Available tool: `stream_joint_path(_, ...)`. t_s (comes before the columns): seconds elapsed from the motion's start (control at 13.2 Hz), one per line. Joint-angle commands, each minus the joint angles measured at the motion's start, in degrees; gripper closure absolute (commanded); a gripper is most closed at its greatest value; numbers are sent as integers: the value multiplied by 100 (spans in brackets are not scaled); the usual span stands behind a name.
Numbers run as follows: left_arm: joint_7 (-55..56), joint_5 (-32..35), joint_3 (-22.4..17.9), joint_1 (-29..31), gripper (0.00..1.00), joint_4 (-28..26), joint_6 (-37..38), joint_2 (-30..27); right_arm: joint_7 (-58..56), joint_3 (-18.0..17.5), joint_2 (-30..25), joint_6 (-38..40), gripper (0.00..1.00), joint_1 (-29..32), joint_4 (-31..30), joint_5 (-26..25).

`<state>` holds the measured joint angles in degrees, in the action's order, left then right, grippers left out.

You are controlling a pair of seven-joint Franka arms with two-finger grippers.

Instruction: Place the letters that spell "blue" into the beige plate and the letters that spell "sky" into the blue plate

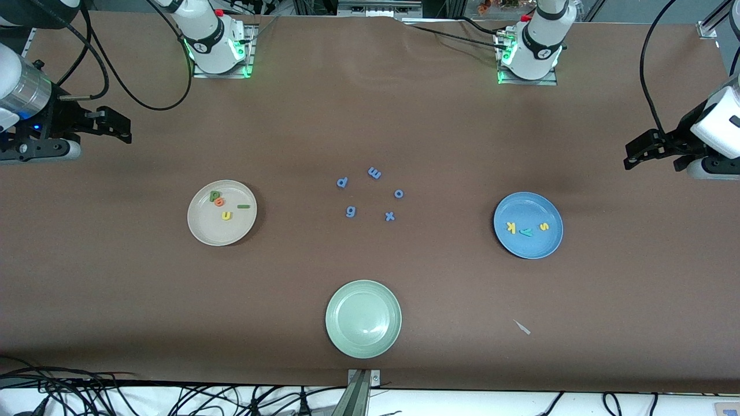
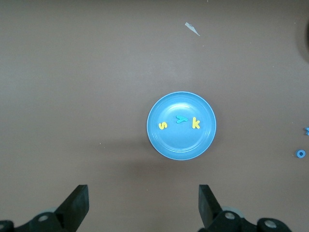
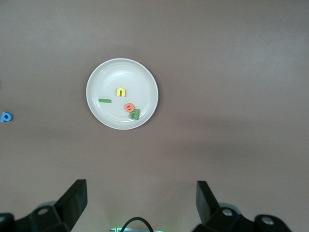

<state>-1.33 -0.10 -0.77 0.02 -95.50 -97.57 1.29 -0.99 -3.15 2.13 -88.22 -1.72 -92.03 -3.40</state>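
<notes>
The beige plate [image 1: 202,231] lies toward the right arm's end of the table. In it are a green b [image 1: 215,196], an orange e [image 1: 218,201], a yellow u [image 1: 226,215] and a thin green l [image 1: 244,206]. The blue plate [image 1: 529,251] lies toward the left arm's end and holds a yellow k [image 1: 511,226], a teal y [image 1: 526,232] and a yellow s [image 1: 544,227]. My right gripper [image 1: 124,128] hangs open and empty over the table's edge at its own end. My left gripper [image 1: 631,155] does the same at its end. Each wrist view looks down on its plate: the blue plate [image 2: 181,145], the beige plate [image 3: 120,72].
Blue letters p [image 1: 342,182], m [image 1: 374,172], o [image 1: 398,193], g [image 1: 351,212] and x [image 1: 389,216] lie loose mid-table between the plates. A pale green plate [image 1: 335,341] sits nearest the front camera, with nothing in it. A small pale scrap [image 1: 522,327] lies beside it.
</notes>
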Motion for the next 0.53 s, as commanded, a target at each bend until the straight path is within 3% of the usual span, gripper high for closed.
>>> stream_joint_path(0.0, 27, -96, 42, 51, 0, 119, 133, 12, -50, 25, 85, 156, 0, -83, 351, -179)
stream_joint_path(0.45, 27, -87, 50, 42, 0, 119, 141, 3, -59, 34, 173, 103, 0, -83, 511, -12)
